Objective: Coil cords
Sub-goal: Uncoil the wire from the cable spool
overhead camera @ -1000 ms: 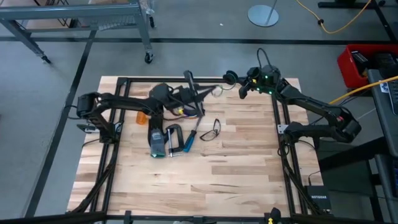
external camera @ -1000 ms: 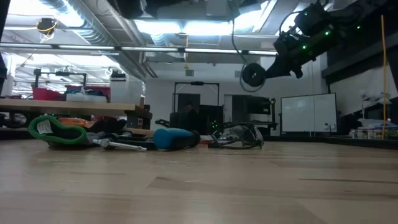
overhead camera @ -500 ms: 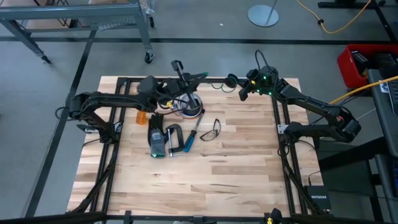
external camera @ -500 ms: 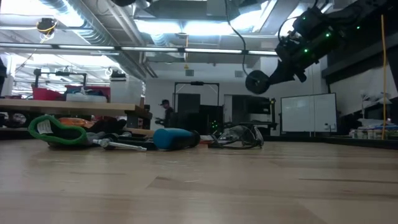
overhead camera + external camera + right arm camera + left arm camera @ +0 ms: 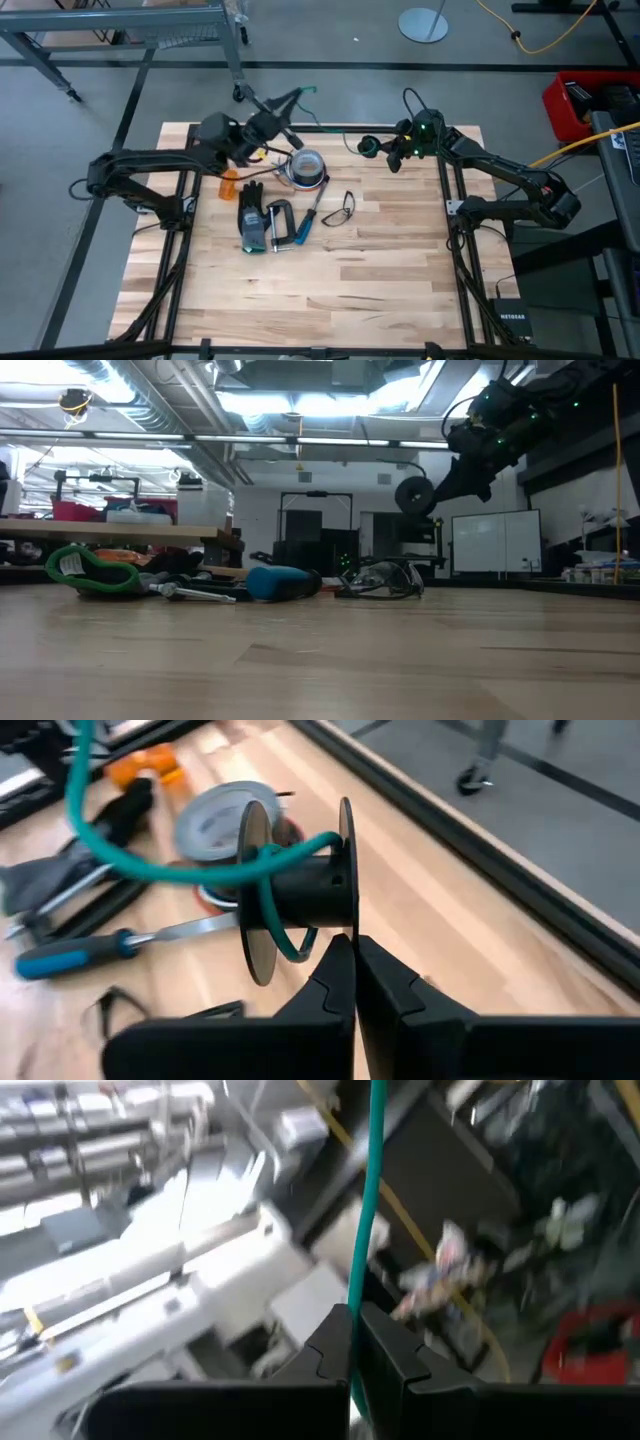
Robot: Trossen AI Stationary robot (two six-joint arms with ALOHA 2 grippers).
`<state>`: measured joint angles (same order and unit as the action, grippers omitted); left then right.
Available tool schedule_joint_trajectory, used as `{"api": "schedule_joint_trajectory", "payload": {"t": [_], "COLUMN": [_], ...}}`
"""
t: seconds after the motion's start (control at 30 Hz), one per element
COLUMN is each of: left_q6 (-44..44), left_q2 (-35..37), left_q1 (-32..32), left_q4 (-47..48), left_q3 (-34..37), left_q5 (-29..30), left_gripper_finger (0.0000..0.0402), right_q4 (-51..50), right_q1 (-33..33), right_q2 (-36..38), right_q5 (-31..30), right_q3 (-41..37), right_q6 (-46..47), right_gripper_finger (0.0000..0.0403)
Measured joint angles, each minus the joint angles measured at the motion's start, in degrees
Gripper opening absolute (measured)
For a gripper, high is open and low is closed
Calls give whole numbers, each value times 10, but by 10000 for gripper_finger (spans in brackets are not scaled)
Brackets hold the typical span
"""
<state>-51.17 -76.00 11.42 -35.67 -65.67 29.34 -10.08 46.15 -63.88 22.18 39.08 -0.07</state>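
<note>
One teal cord (image 5: 150, 870), one black spool (image 5: 300, 895), one tape roll (image 5: 306, 166), one blue-handled screwdriver (image 5: 310, 215), one pair of safety glasses (image 5: 341, 209) and one orange item (image 5: 230, 186) (kind indistinct) are counted on the worktop (image 5: 380, 270).

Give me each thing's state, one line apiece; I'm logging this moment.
Left end effector: shut on the green cord, raised.
Green cord: stretched between the arms, wound around the spool.
Spool: held in the air by the right end effector.
Right end effector: shut on the spool.
Screwdriver: lying flat on the table.
</note>
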Motion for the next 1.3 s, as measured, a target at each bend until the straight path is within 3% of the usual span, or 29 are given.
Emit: {"api": "schedule_joint_trajectory", "payload": {"t": [0.23, 0.4, 0.6, 0.73, 0.87, 1.0, 1.3], "left_q6": [69, 182, 319, 371, 407, 430, 470], "left_q2": [109, 172, 189, 188, 188, 188, 188], "left_q1": [16, 41, 52, 51, 51, 51, 51], "left_q4": [158, 345, 590, 662, 681, 658, 449], "left_q3": [0, 0, 1, 34, 78, 128, 267], "left_q5": [31, 32, 31, 30, 6, -58, -179], "left_gripper_finger": [0, 0, 0, 0, 0, 0, 0], "right_q4": [-4, 4, 92, 179, 264, 344, 513], "right_q1": [0, 0, 0, 0, 0, 0, 0], "right_q2": [0, 0, 0, 0, 0, 0, 1], "right_q5": [39, 82, 144, 186, 209, 210, 202], "right_q3": [0, 0, 0, 0, 0, 0, 0], "right_q6": [-2, -2, 28, 67, 112, 151, 230], "right_gripper_finger": [1, 1, 1, 1, 1, 1, 1]}}
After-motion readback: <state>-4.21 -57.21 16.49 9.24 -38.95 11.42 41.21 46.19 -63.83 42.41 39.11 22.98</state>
